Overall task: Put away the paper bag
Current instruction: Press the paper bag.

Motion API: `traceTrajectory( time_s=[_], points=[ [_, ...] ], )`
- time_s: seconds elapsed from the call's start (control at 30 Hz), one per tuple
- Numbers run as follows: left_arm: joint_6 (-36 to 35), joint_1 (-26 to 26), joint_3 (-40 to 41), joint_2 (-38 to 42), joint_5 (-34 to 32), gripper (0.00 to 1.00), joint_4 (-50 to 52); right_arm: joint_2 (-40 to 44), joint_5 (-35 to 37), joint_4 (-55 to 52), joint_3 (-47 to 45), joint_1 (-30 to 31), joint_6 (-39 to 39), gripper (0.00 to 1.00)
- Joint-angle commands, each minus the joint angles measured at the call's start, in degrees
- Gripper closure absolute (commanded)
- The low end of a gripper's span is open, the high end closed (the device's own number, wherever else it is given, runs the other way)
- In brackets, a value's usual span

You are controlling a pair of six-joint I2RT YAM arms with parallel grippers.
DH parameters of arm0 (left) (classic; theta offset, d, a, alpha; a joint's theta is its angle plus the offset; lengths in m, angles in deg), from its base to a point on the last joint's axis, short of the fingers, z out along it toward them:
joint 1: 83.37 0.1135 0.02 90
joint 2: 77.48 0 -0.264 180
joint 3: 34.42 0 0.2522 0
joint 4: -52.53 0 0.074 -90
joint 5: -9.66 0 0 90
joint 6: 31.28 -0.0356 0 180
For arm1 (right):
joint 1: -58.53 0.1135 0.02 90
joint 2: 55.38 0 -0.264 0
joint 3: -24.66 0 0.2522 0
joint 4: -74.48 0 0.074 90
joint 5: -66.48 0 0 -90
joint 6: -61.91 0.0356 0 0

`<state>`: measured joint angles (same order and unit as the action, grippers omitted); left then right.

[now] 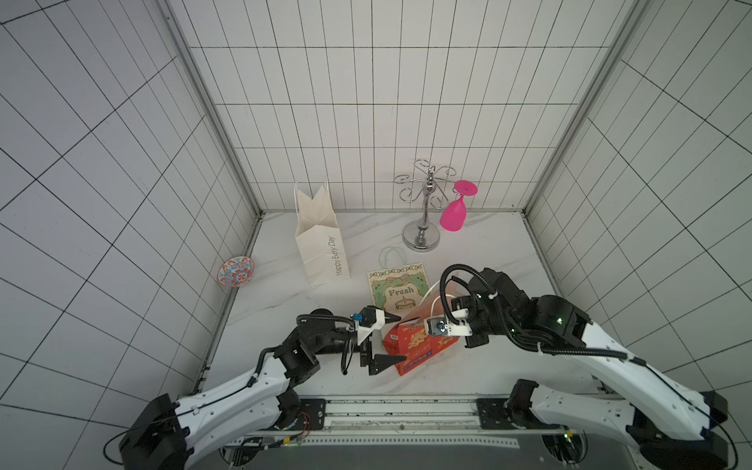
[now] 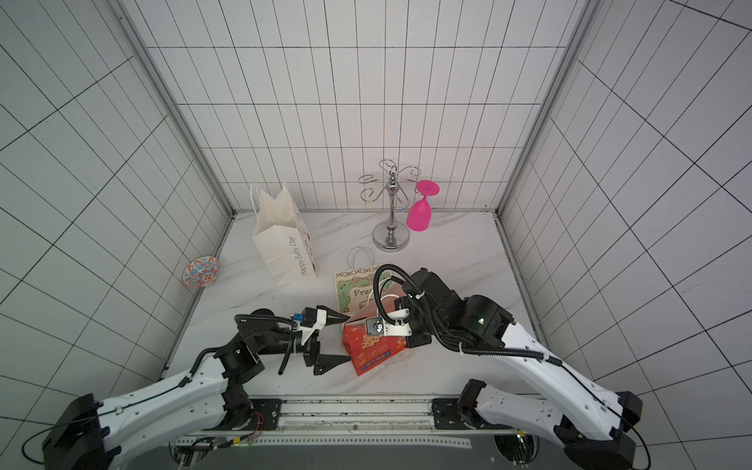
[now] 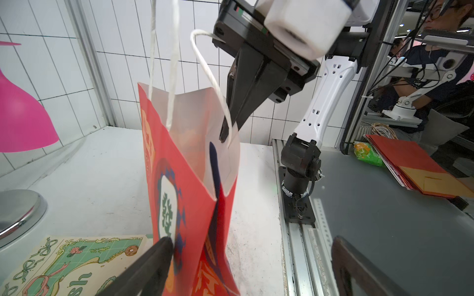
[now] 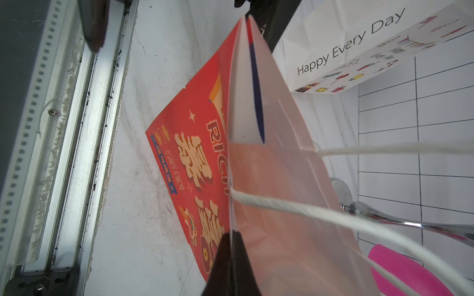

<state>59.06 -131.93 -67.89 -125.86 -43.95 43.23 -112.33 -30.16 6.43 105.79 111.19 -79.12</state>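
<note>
Bowl: I see the patterned bowl [image 1: 236, 272] at the far left, mid-frame in both top views.
White bag: the white bag [image 1: 321, 240] stands upright, left of centre.
Left gripper: my left gripper [image 1: 403, 337] is spread wide at the bag's end, gripping nothing.
Task bag: the red paper bag [image 1: 415, 346] stands lower centre — just in front of the flat green bag [image 1: 396, 291].
Right gripper: my right gripper [image 3: 227, 128] is pinched tight on the red paper bag's top rim.
Rack: the metal rack [image 1: 423, 211] with the pink glass [image 1: 453, 215] hanging on it — right of centre.
</note>
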Motion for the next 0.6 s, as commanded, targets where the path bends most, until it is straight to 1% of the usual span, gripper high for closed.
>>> traceTrajectory(
  time_s=[0.0,0.2,0.27,0.47,0.57],
  points=[
    [-1.4,-1.8,-1.0,0.5,-7.4,0.04,-2.9,-0.9,0.7,0.6,0.9,0.5,2.4,1.00],
    [-3.0,-5.3,-2.4,-1.4,-13.8,0.19,-4.3,-1.1,1.3,2.0,0.9,0.4,4.4,1.00],
    [-3.5,-5.5,-2.8,-2.0,-15.3,0.29,-4.3,-0.7,1.5,2.0,1.0,0.4,4.5,1.00],
    [-5.2,-5.6,-4.2,-2.9,-17.7,0.53,-4.5,-0.2,1.7,1.9,0.9,0.3,5.0,1.00],
    [-5.8,-5.6,-4.7,-3.0,-18.1,0.57,-4.4,-0.2,1.9,1.7,0.7,0.3,5.3,1.00]
  ],
)
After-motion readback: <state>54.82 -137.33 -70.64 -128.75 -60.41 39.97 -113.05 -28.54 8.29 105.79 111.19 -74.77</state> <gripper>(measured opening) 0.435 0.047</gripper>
